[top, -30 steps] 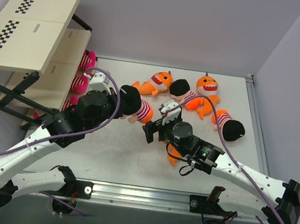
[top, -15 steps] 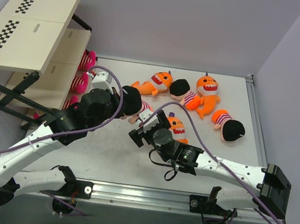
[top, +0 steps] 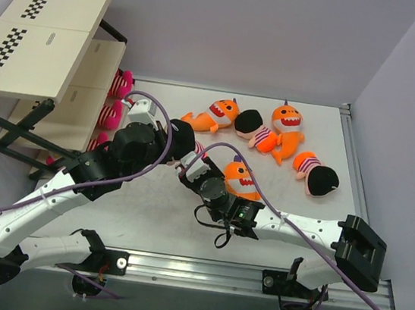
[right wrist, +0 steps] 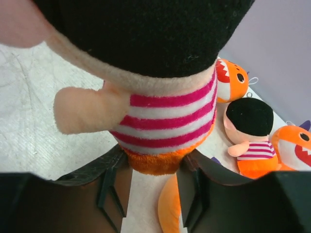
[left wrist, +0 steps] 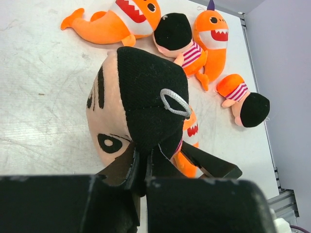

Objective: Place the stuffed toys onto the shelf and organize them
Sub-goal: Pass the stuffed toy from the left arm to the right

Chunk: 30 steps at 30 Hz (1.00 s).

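Note:
A black-headed doll [left wrist: 141, 92] with a pink-and-white striped body [right wrist: 165, 116] hangs above the table between both arms. My left gripper [left wrist: 143, 162] is shut on the black hair at the back of its head. My right gripper [right wrist: 153, 170] comes from the other end, and its two jaws press on either side of the doll's orange bottom. In the top view the doll [top: 190, 148] sits mid-table between the left gripper [top: 165, 138] and the right gripper [top: 194, 167]. The shelf [top: 47, 34] stands at the far left, with pink striped toys [top: 115, 98] on a lower board.
Loose on the table are an orange shark [top: 214, 115], a black-headed doll [top: 255, 128], another shark [top: 286, 127] and a second doll [top: 316, 175]. A third shark [top: 238, 178] lies beside the right wrist. A raised rail runs along the table's right edge [top: 355, 167].
The right arm has swung left from the table's middle to the doll held by the left gripper, and its jaws have closed in on the doll's bottom. The left gripper kept its hold.

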Each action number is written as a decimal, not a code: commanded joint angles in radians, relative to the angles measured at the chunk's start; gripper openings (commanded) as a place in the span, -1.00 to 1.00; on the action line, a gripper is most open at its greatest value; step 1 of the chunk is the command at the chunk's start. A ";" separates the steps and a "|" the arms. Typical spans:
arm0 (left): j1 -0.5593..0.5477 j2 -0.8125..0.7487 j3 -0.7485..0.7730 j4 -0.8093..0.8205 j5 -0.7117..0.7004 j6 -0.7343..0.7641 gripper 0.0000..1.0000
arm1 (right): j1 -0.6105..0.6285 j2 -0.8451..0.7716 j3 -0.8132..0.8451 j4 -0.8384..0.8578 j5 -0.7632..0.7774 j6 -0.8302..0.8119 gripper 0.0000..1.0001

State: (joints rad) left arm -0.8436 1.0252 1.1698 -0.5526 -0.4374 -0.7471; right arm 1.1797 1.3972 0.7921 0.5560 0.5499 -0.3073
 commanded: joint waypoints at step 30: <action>-0.005 -0.315 -0.146 0.229 0.101 0.782 0.95 | -0.512 -0.012 0.179 -0.159 -1.192 0.608 -1.00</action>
State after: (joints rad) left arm -0.8436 0.7338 1.0660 -0.3775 -0.4152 -0.1146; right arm 0.7033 1.3712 0.9131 0.3172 -0.4023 0.1719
